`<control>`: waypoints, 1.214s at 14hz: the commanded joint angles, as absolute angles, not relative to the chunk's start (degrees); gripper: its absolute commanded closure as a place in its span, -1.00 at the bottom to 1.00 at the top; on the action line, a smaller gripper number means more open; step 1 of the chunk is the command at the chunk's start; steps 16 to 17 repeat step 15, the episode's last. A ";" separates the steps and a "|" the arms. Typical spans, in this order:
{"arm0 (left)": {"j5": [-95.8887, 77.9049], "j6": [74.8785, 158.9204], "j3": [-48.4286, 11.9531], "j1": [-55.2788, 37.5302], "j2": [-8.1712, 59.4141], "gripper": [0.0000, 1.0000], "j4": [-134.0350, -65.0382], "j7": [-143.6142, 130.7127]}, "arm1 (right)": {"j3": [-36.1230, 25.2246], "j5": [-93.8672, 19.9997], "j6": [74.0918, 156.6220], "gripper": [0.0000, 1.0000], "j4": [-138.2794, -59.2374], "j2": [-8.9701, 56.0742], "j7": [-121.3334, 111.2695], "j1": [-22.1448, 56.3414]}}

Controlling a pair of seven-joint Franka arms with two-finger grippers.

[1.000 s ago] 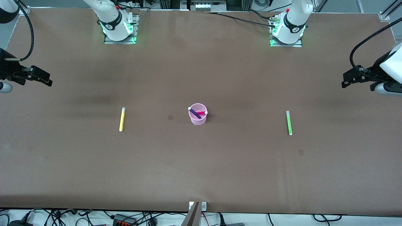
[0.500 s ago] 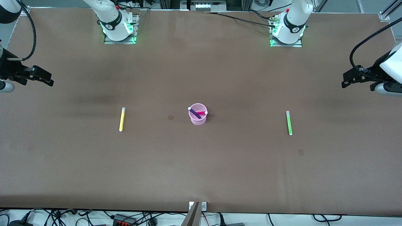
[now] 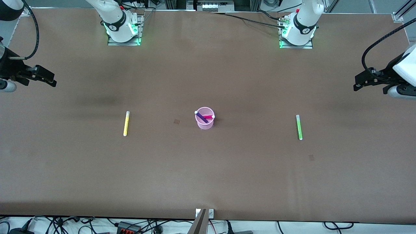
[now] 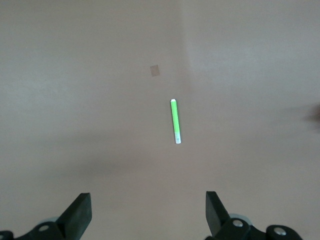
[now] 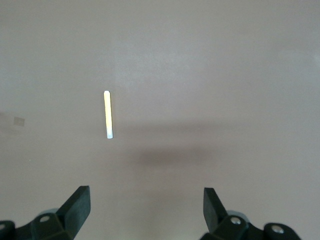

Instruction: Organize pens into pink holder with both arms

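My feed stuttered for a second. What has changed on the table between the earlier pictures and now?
Only the right pincer moved: it drifted slightly toward the bases' edge, still open and empty at the right arm's end. The left pincer hangs open and unmoved at its own end. The yellow pen and green pen lie untouched; the purple and magenta pens stay in the pink holder.

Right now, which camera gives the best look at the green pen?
The left wrist view: the green pen lies alone mid-frame, whole and large, pale tip clear. The front view shows the pen whole but small, toward the left arm's end of the table. The right wrist view does not show it.
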State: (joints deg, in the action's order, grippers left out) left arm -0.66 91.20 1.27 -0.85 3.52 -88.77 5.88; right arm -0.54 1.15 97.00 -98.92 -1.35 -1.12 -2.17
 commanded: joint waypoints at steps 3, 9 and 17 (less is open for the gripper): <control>-1.58 90.88 1.23 -0.88 2.46 -1.00 -89.47 6.06 | 0.26 0.44 97.82 -1.00 -100.20 -2.72 -1.49 -3.08; -1.58 90.88 1.23 -0.97 2.46 -1.00 -89.47 5.89 | 0.26 0.62 97.65 -1.00 -99.93 -2.55 -1.67 -3.08; -1.67 90.88 1.23 -0.97 2.46 -1.00 -89.47 5.54 | 0.44 0.62 97.65 -1.00 -99.49 -2.55 -2.28 -2.90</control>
